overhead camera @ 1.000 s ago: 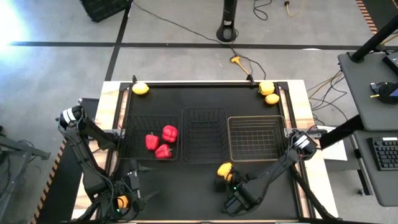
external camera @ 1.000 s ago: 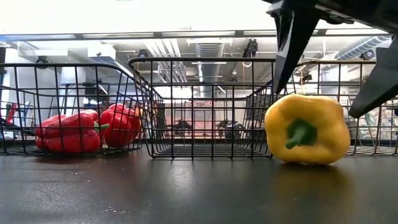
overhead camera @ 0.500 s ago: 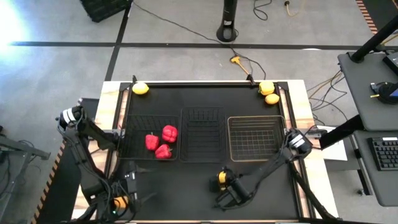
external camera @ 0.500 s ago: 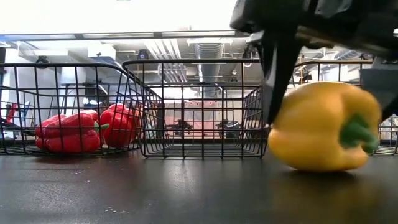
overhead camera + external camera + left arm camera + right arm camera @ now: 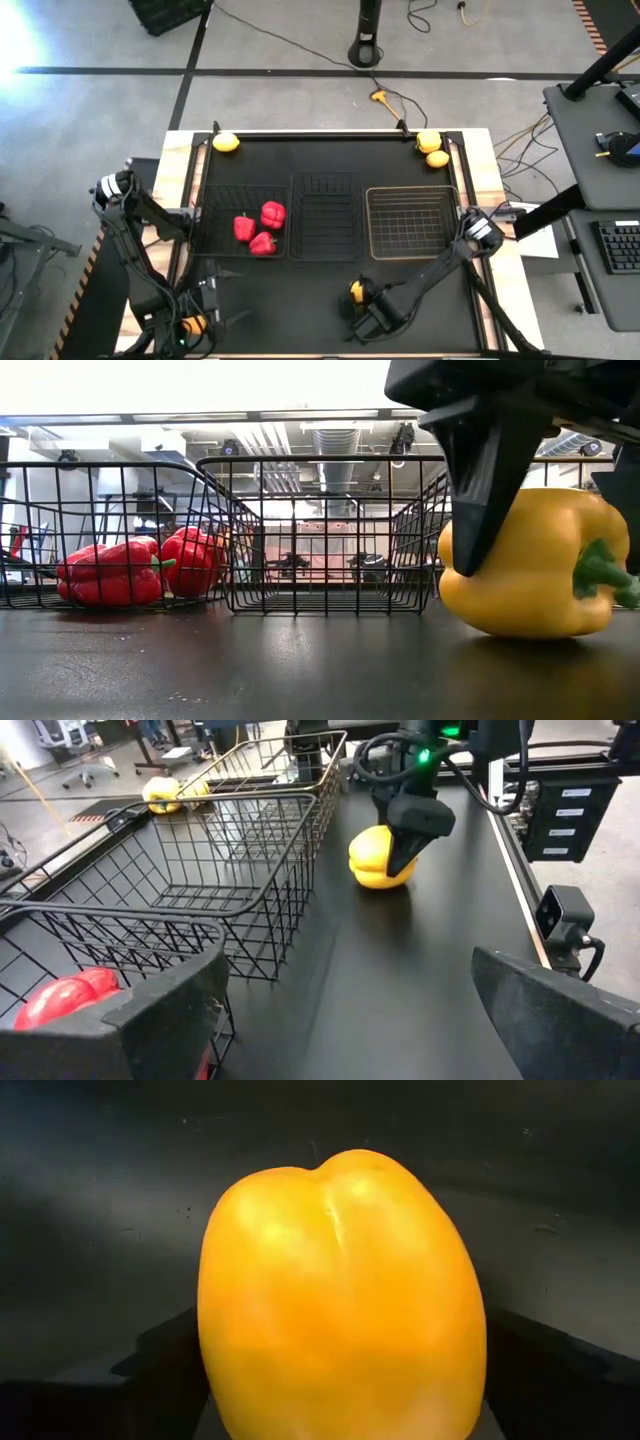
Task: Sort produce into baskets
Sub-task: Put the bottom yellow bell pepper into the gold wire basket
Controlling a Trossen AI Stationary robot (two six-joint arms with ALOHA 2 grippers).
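Note:
A yellow bell pepper (image 5: 356, 291) lies on its side on the black table, in front of the baskets, its green stem (image 5: 600, 568) pointing sideways. My right gripper (image 5: 364, 300) is down over it and shut on it. Three red peppers (image 5: 258, 229) lie in the left black basket (image 5: 205, 225). The narrower black basket (image 5: 327, 240) and the pale wire basket (image 5: 412, 250) hold nothing. One yellow fruit (image 5: 227, 142) lies at the far left corner, and two more yellow pieces (image 5: 432, 148) lie at the far right. My left gripper (image 5: 350, 1010) is open at the near left. My right gripper pinches the yellow pepper's two opposite flanks (image 5: 225, 1380) between its two fingers (image 5: 485, 500). It comes from above, pointing down. The pepper's underside (image 5: 530, 628) rests on the table, and its upper side faces the wrist camera.
The three baskets stand side by side across the table's middle. Bare black table lies between them and the near edge. A small orange thing (image 5: 195, 323) shows under my left arm. Cables lie on the floor beyond the far edge.
My right gripper has gone toward the near edge and a little left, coming down around the yellow pepper. The pepper has slid the same way and turned: its stem, which faced the low camera, now points sideways.

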